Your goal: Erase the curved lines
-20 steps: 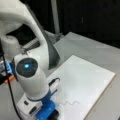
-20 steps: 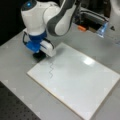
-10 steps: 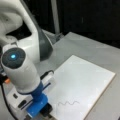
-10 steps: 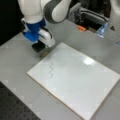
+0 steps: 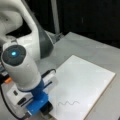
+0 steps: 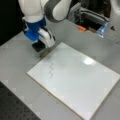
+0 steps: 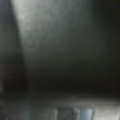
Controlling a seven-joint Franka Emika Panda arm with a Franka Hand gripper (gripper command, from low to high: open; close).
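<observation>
Since a moment ago the gripper (image 6: 40, 47) has shifted just off the white board's (image 6: 80, 80) corner, clamped on a brownish eraser block (image 5: 47, 108). Curve lines (image 6: 51, 70) remain unerased on the board, near that corner, above the grey worktop (image 6: 15, 57).

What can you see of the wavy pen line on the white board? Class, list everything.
The wavy pen line is a thin dark stroke of about three waves, drawn on the white board near the edge closest to the robot. It is tiny against the board and looks whole, with no smeared or wiped part visible. In both front views it lies apart from the claw, which holds a brownish eraser block just off the board's corner. Nothing touches the line.
</observation>
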